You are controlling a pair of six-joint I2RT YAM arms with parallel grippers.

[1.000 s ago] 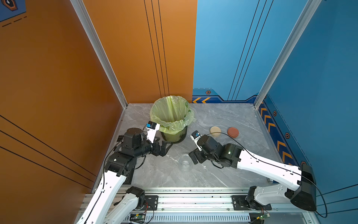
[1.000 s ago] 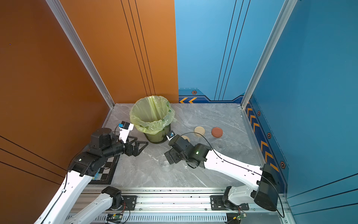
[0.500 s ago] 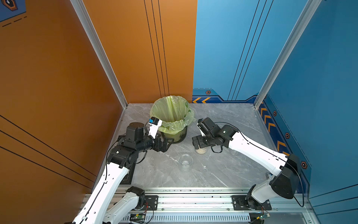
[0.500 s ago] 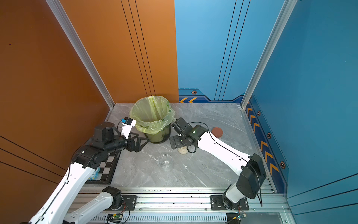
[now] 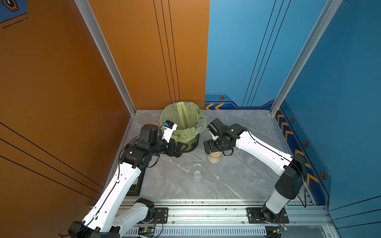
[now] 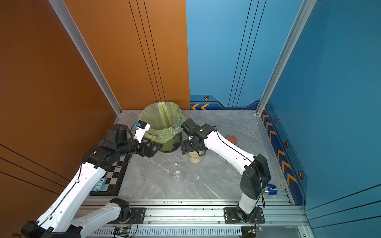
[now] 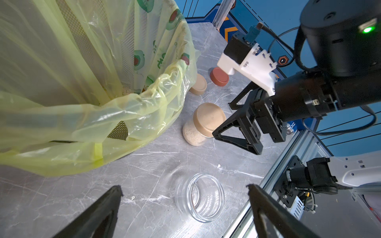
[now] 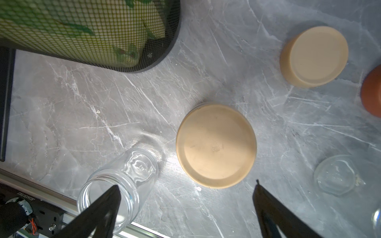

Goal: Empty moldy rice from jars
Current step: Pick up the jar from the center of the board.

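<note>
A clear jar (image 5: pixel 214 158) with a beige lid (image 8: pixel 216 145) stands right of the bin, with moldy rice (image 7: pixel 191 136) showing through its wall. My right gripper (image 8: pixel 186 184) hovers just above that lid, open and holding nothing; in a top view the right gripper (image 5: pixel 212 146) hides most of the lid. An empty lidless jar (image 5: pixel 197 172) (image 7: pixel 200 197) stands nearer the front. A second empty jar (image 8: pixel 338 175) sits further right. My left gripper (image 7: pixel 184 186) (image 5: pixel 181 147) is open and empty beside the bin's rim.
The dark mesh bin with a green bag (image 5: pixel 183 119) (image 7: pixel 82 82) stands at the back. A loose beige lid (image 7: pixel 199 84) and a reddish-brown lid (image 6: pixel 232 139) lie behind the jars. A checkerboard (image 6: pixel 114 179) lies at the left, and a metal rail (image 5: pixel 206 206) runs along the front.
My right arm has swung back from beside the empty front jar to above the lidded jar near the bin. The left gripper has shifted slightly toward the bin.
</note>
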